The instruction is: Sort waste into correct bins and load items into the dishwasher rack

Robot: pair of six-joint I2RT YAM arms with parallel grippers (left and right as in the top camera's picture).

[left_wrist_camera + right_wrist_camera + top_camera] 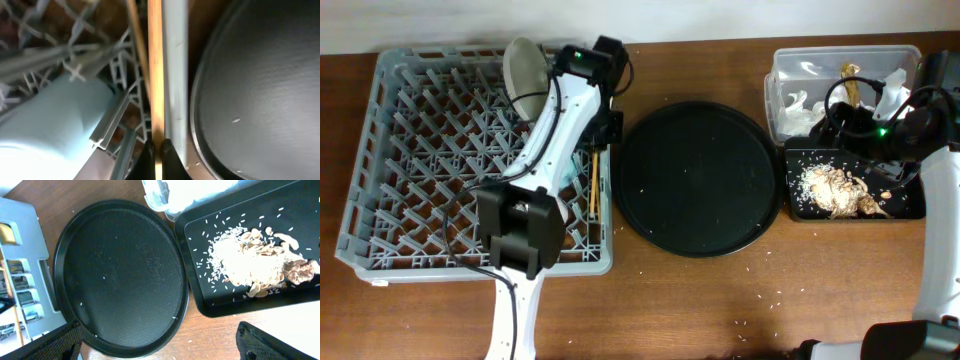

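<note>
My left gripper [159, 150] is shut on a thin wooden chopstick [156, 90] that lies along the inside of the dishwasher rack's right wall [175, 75]. A second chopstick [135, 45] lies beside it, and both show in the overhead view [592, 185]. A light-blue cup [55, 120] sits in the rack [390, 150]. A pale grey plate [523, 70] stands upright at the rack's back. My right gripper [160, 347] is open and empty above the table, near the shallow black tray [200, 295] holding food scraps and rice [255, 260]. The clear tub [780, 100] holds white napkins [805, 105] and a brown banana peel.
A large round black tray [698, 178] lies between the rack and the bins, with a few rice grains on it. Loose rice grains are scattered on the wooden table in front [760, 300]. My left arm reaches across the rack.
</note>
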